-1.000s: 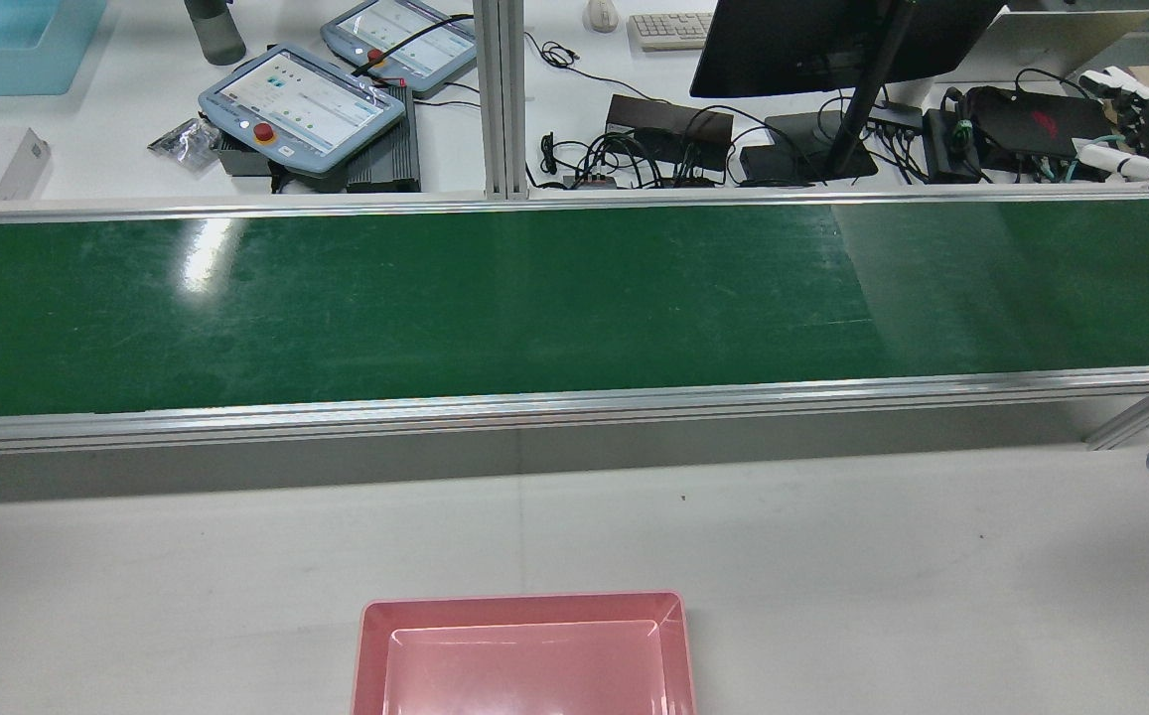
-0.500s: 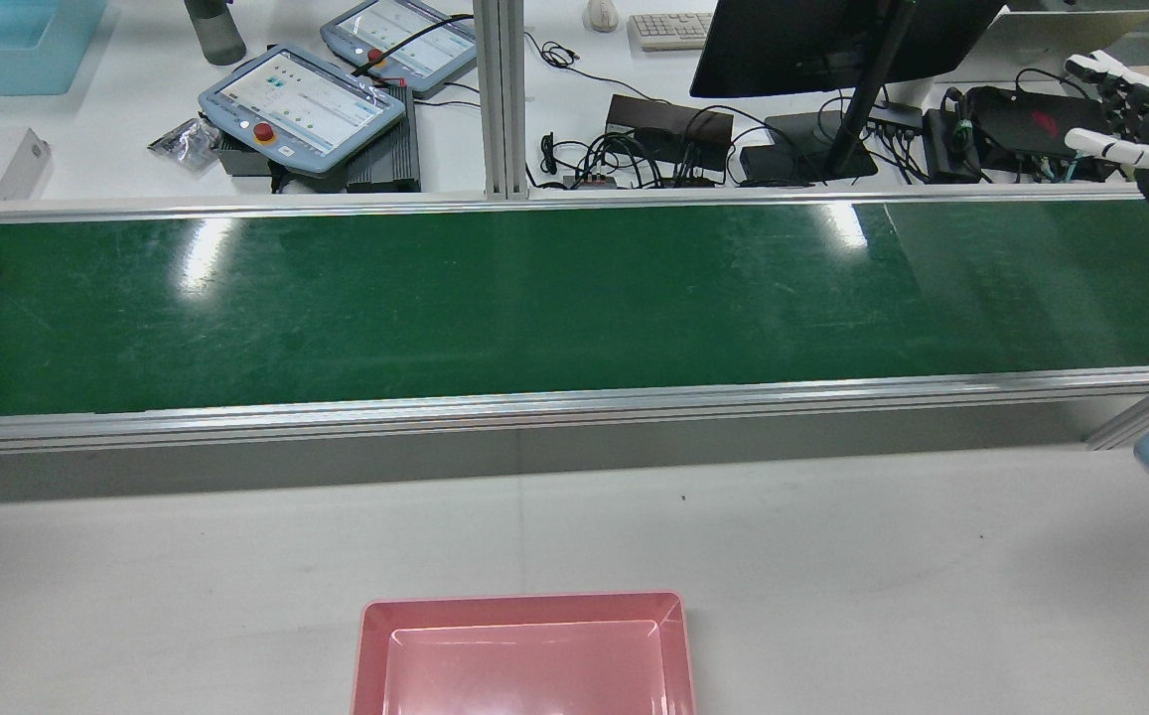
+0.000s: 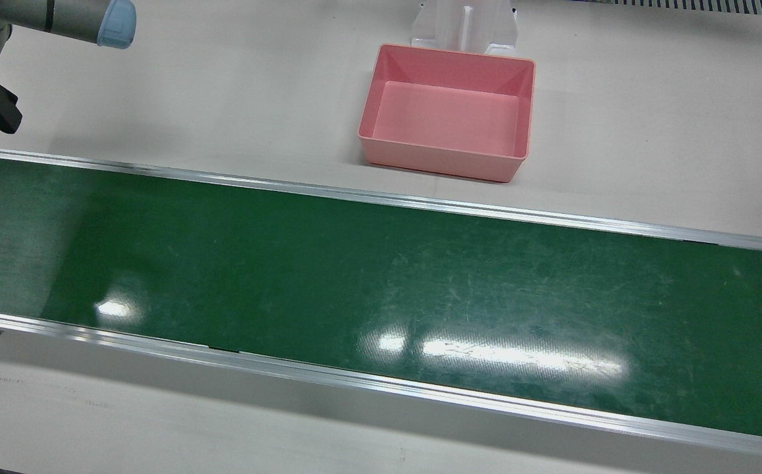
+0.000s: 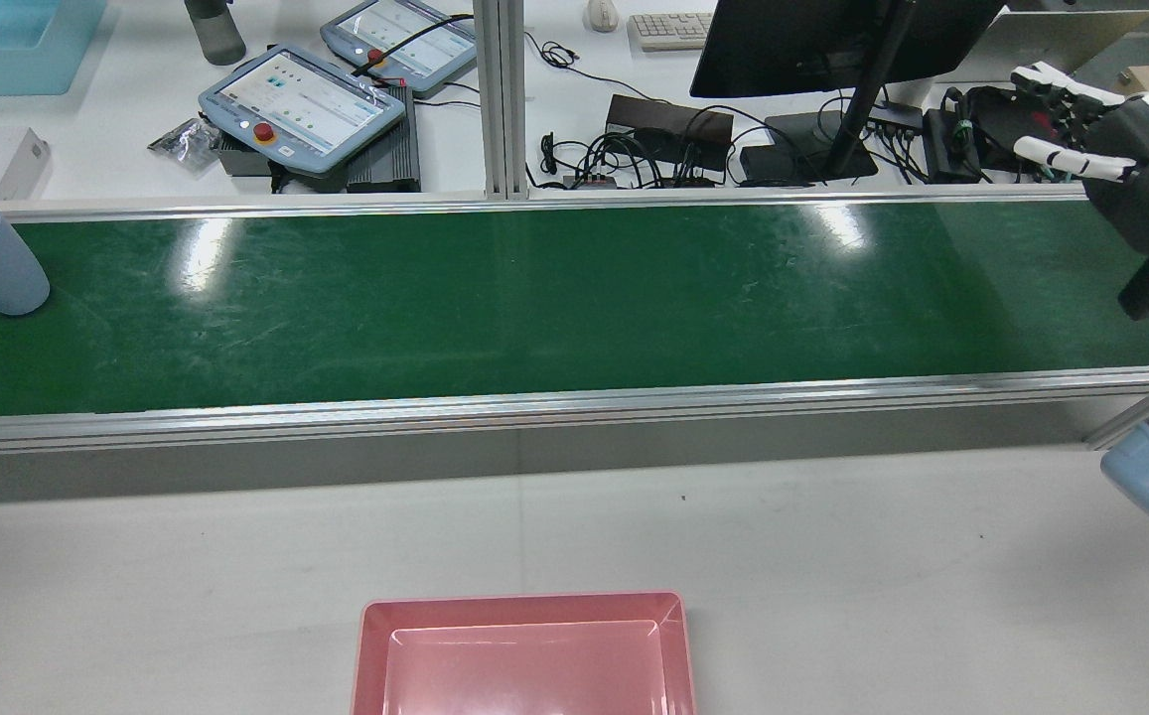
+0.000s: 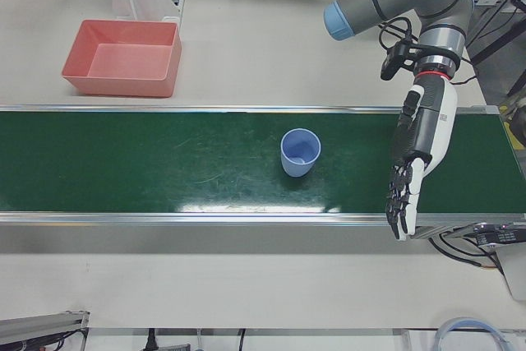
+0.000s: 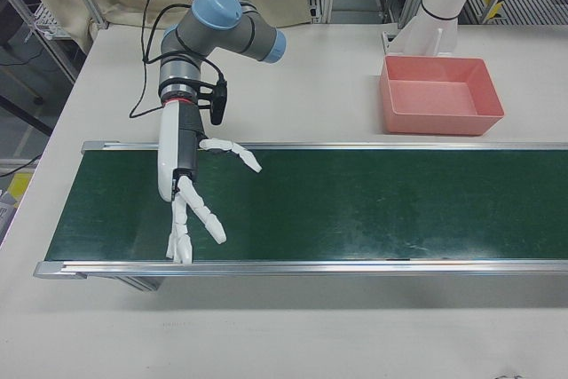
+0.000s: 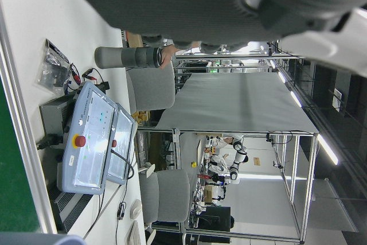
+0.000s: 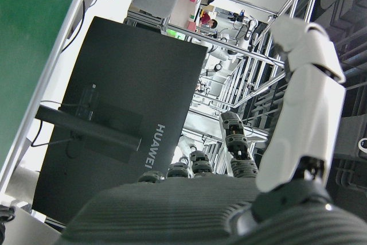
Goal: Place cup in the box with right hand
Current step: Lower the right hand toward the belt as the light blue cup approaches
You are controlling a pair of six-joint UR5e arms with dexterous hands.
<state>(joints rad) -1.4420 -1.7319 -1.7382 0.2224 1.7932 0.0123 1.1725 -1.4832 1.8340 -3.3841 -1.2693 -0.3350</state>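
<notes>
A light blue cup (image 5: 300, 152) stands upright on the green belt (image 5: 164, 162), open end up, near the middle of the left-front view; in the rear view it sits at the far left edge of the frame. The pink box (image 4: 524, 655) rests on the white table (image 4: 832, 556) at the bottom centre of the rear view, well apart from the cup. The right hand (image 6: 191, 201) hangs over the left end of the belt in the right-front view, fingers spread wide and pointing level, holding nothing. The left hand (image 5: 415, 162) hangs over the right part of the belt in the left-front view, to the right of the cup and apart from it, fingers extended nearly level with nothing in them
</notes>
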